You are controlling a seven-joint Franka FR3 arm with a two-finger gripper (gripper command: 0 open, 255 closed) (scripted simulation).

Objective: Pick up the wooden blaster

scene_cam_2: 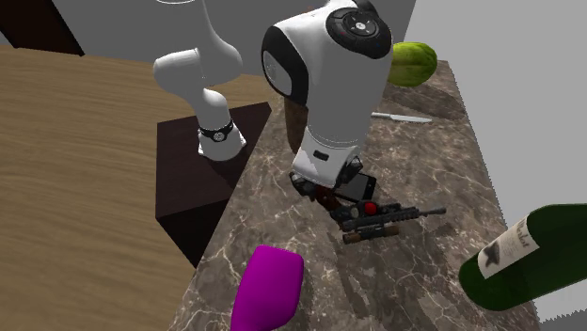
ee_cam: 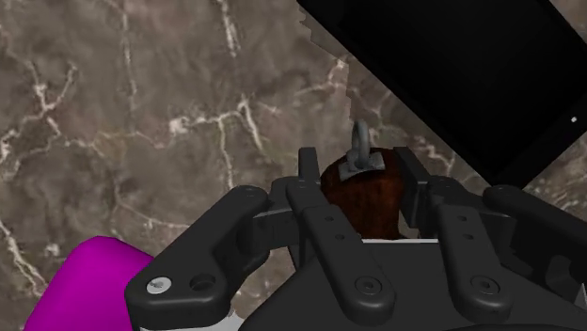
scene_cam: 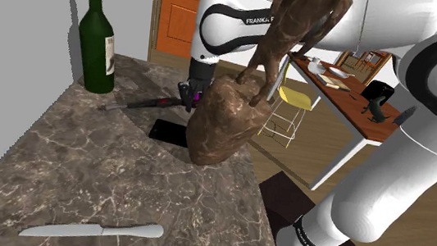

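Wood, reddish-brown: the blaster (scene_cam_2: 378,216) lies flat on the marble counter (scene_cam_2: 282,224), its stock pinched between the fingers of the gripper (ee_cam: 359,167), which are set narrow. It looks rigid and light. Held at the stock end, the long barrel could sag or twist.

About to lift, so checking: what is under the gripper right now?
The blaster, its brown grip clasped by the gripper, resting on the marbled counter.

blaster (scene_cam: 140,103): part hidden by brown figure (scene_cam: 226,127) | bottle (scene_cam_2: 527,256): cut by edge
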